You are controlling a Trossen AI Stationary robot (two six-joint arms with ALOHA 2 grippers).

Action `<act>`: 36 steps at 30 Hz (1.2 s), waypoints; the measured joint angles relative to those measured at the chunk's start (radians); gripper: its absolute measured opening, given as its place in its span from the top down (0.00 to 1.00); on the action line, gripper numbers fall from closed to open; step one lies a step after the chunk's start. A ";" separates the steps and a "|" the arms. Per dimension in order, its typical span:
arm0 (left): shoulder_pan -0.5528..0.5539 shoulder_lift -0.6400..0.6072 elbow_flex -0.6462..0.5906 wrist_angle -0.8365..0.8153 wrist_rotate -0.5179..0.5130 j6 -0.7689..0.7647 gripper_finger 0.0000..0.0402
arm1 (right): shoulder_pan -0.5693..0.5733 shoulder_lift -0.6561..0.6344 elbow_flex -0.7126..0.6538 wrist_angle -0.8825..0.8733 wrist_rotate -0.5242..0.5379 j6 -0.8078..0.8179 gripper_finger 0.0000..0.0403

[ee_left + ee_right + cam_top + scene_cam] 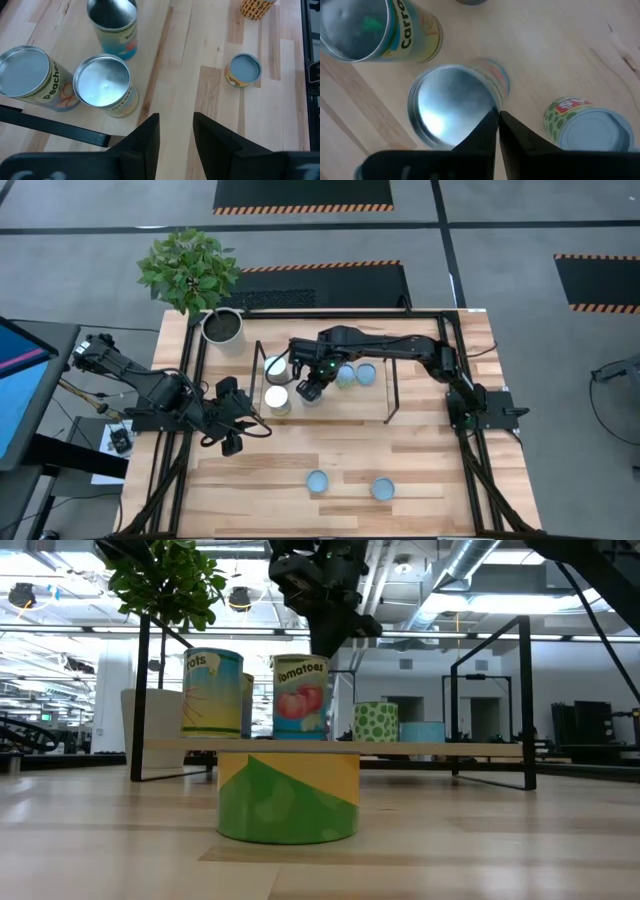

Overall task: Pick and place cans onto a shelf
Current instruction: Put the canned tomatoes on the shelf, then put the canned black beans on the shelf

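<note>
While the right gripper [311, 390] hangs over the shelf [375, 406] with fingers [487, 131] closed and empty, a tomato can [301, 697] stands upright just beside them, axis vertical. Five cans sit upright at the shelf's left and middle; two blue-topped cans [317, 481] stand near the table's [420, 455] front edge. The left gripper [232, 442] waits near the left edge, fingers [145, 137] open.

Shiny brushed-metal can tops [451, 106], glossy printed paper labels on the cans [301, 698], pale smooth wood-grain counter [400, 465], light-wood shelf [480, 748] with thin black wire uprights, matt black end effector [175, 131]
</note>
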 joint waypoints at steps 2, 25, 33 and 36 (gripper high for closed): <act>0.000 0.000 0.000 0.000 0.000 0.000 0.74 | -0.006 0.000 0.000 0.000 0.000 0.000 0.87; 0.000 0.000 0.000 -0.001 -0.006 0.003 0.74 | 0.076 -0.083 0.134 -0.157 -0.032 -0.032 0.77; 0.000 0.000 0.000 0.002 -0.030 0.005 0.74 | 0.238 -0.081 0.129 -0.262 0.019 -0.043 0.77; 0.000 0.001 0.000 0.002 -0.035 0.005 0.74 | 0.295 -0.078 0.127 -0.263 0.039 -0.053 0.77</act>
